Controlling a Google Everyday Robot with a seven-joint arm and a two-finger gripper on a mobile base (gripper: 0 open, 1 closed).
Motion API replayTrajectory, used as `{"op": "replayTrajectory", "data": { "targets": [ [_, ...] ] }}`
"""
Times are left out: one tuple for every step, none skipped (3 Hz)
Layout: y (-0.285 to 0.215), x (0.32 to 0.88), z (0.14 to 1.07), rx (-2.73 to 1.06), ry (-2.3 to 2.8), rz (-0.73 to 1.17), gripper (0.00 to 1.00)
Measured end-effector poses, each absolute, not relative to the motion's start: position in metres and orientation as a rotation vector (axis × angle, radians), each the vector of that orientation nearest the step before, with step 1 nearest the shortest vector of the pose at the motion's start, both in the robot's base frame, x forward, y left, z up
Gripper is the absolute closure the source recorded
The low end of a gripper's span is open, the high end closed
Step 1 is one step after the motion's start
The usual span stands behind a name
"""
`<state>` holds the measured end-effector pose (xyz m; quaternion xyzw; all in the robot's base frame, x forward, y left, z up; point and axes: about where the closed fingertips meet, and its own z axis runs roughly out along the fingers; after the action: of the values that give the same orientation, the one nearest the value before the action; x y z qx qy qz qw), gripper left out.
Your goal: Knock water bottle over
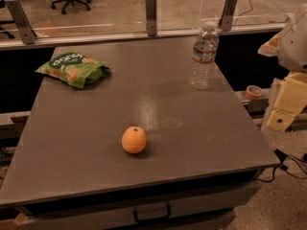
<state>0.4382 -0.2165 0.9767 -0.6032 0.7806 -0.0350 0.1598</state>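
Note:
The water bottle (203, 56) stands upright near the table's far right edge. It is clear ribbed plastic with a white cap and a red, white and blue label band. My gripper (284, 107) shows as pale yellow blocks under a white arm part at the frame's right edge. It is beyond the table's right side, well to the right of the bottle and apart from it.
An orange (134, 140) lies near the middle front of the grey table (72, 143). A green snack bag (73, 69) lies at the far left. A tape roll (253, 91) sits on a ledge to the right. A glass barrier with metal posts (151, 13) runs behind the table.

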Motion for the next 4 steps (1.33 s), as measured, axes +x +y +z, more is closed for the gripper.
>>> {"op": "replayTrajectory", "data": {
  "targets": [
    [-0.218,0.441,0.978,-1.716,2.216,-0.105,0.0],
    [-0.22,0.446,0.977,-1.712,2.208,-0.104,0.0],
    [-0.237,0.51,0.963,-1.665,2.102,-0.086,0.0],
    [-0.244,0.59,0.95,-1.6,1.963,-0.058,0.0]
  ]
}}
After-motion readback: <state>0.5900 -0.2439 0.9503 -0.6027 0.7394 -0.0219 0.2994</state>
